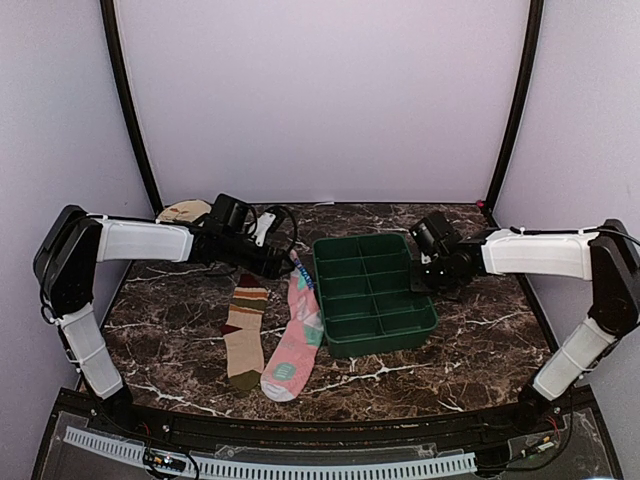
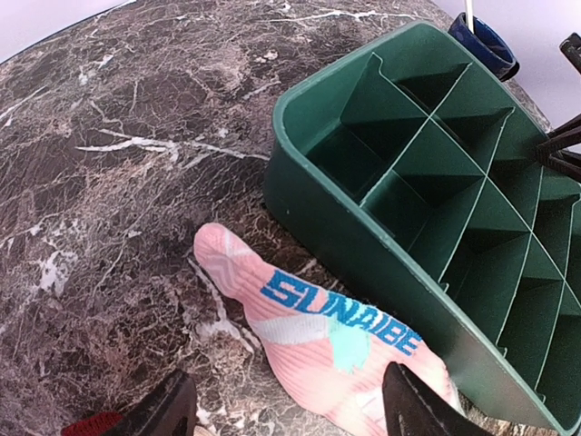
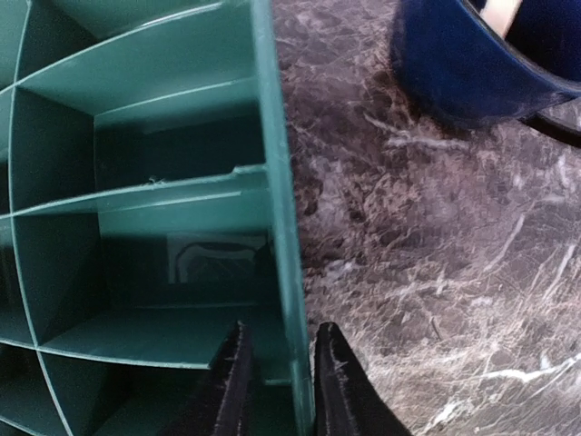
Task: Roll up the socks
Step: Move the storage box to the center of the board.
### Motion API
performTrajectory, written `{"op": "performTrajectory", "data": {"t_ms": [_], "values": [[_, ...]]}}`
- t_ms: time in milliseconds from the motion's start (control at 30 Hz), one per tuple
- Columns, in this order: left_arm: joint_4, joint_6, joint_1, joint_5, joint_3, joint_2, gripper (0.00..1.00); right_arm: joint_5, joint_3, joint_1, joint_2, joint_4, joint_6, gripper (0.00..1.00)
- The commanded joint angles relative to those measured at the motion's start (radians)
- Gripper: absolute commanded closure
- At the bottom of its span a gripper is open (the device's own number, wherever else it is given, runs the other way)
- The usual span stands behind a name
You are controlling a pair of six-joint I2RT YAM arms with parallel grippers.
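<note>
From above, the striped sock (image 1: pixel 245 335) and pink sock (image 1: pixel 293 345) lie flat side by side on the worktop (image 1: pixel 470 345), just left of the tray (image 1: pixel 378 338); the left arm (image 1: pixel 145 240) reaches over the pink sock's far end, and the right arm (image 1: pixel 530 252) reaches the tray's right wall. At the left wrist, the left fingers (image 2: pixel 168 413) stand spread, one either side of the pink sock's lettered end, with a cup (image 2: pixel 486 41) beyond the tray. At the right wrist, the right fingers (image 3: pixel 338 386) straddle the tray's wall, close on both sides; whether they pinch it, I cannot tell
</note>
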Motion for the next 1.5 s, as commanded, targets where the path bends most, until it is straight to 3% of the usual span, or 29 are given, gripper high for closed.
{"op": "performTrajectory", "data": {"t_ms": [0,200,533,867,1467], "values": [[-0.021,-0.007,-0.004,-0.020,0.021,0.004,0.27,-0.019,0.031,0.004,0.060,-0.021,-0.003,0.85],[-0.016,-0.030,-0.003,-0.027,0.015,0.011,0.30,-0.040,0.062,-0.013,0.100,-0.015,-0.010,1.00],[-0.013,-0.054,-0.004,-0.060,-0.022,-0.014,0.33,-0.039,0.160,-0.040,0.214,-0.009,-0.018,1.00],[-0.008,-0.069,-0.002,-0.109,-0.077,-0.072,0.34,-0.033,0.385,-0.115,0.374,-0.036,0.006,1.00],[0.018,-0.115,0.000,-0.104,-0.146,-0.159,0.34,-0.051,0.692,-0.134,0.593,-0.060,0.359,1.00]]}}
